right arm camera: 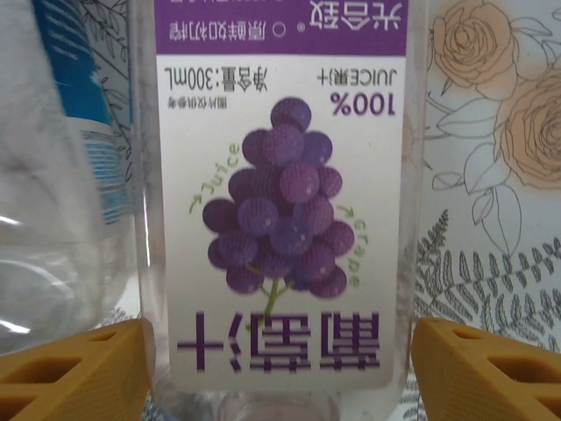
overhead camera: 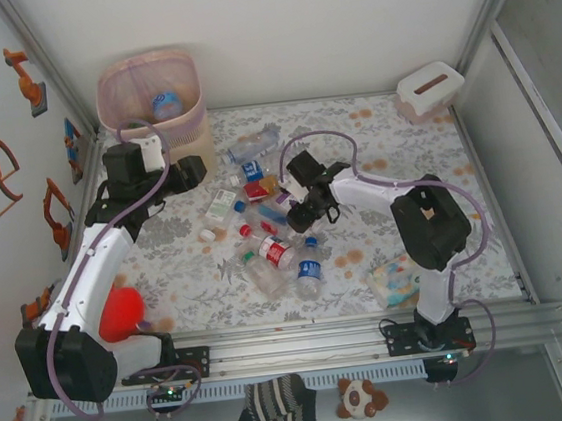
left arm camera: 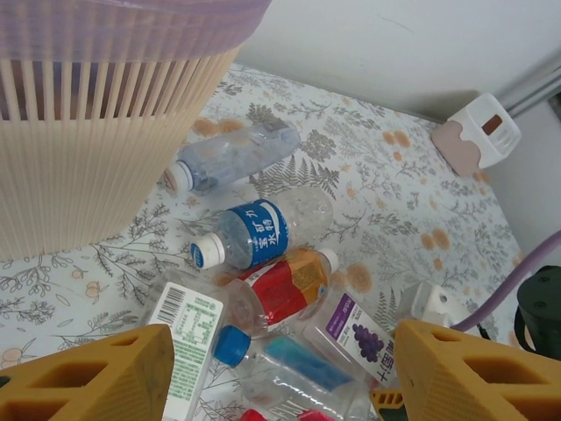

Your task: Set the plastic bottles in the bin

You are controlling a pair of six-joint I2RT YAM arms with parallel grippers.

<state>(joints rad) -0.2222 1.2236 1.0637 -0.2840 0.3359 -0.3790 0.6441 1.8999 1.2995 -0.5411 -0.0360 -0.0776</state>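
One bottle [overhead camera: 166,104] lying in bin [overhead camera: 112,82], upper left; R gripper [right arm camera: 280,368] straddling grape bottle [right arm camera: 280,219], clamp unclear; L gripper [left arm camera: 280,351] hovering, fingers [left arm camera: 88,377] apart. Next: squeeze, lift.

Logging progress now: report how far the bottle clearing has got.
Done: one bottle lies in the bin. In hand: the right gripper brackets the grape juice bottle; a firm grip is unclear. The left gripper hangs open, empty, above the scattered bottles. Left: about nine of them on the table.
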